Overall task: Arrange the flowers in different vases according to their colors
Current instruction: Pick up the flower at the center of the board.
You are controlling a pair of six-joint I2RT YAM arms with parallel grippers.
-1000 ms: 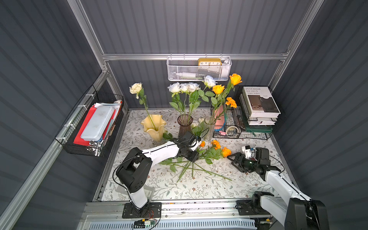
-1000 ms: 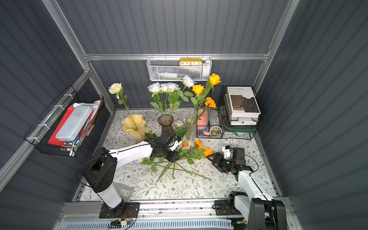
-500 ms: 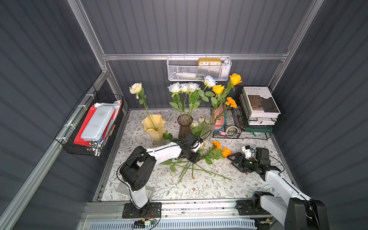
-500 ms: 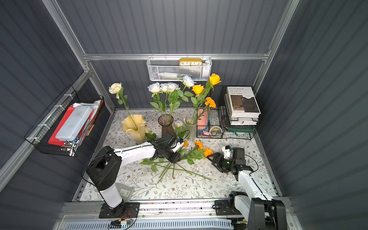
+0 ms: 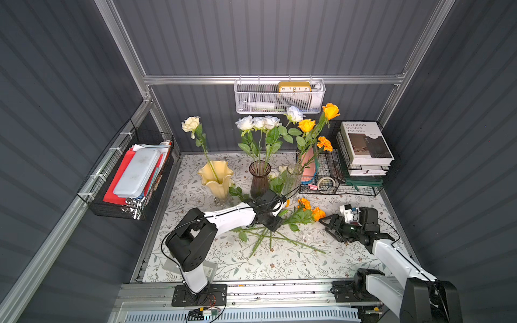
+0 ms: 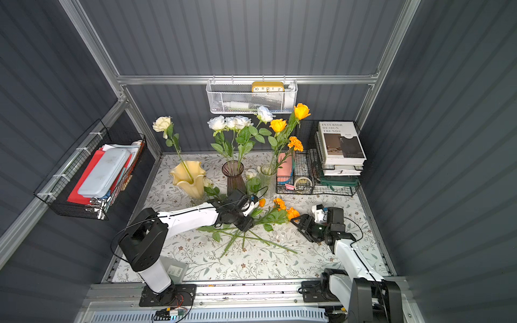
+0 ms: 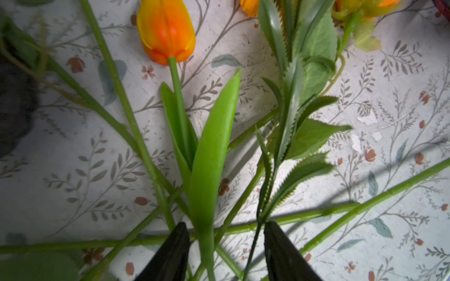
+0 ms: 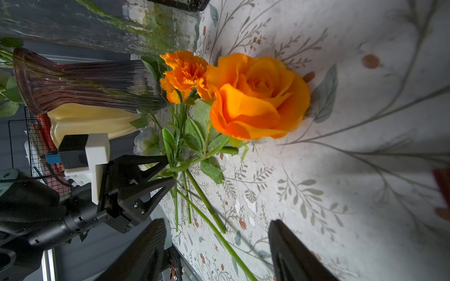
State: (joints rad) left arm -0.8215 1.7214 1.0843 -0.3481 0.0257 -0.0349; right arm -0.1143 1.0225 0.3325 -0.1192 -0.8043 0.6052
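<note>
Both top views are looking steeply down from high in front onto the whole worktop (image 5: 279, 265), sharing nearly everything. The left wrist camera is looking closely past the left hand (image 7: 224, 223) at the orange tulip (image 7: 166, 29). The right wrist camera, seemingly rolled sideways, is facing the orange rose (image 8: 255, 97) and that hand.

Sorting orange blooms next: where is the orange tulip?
The orange tulip lies on the floral tablecloth mid-table, in a top view in front of the clear ribbed glass vase, its stem inside the open left claw.
</note>
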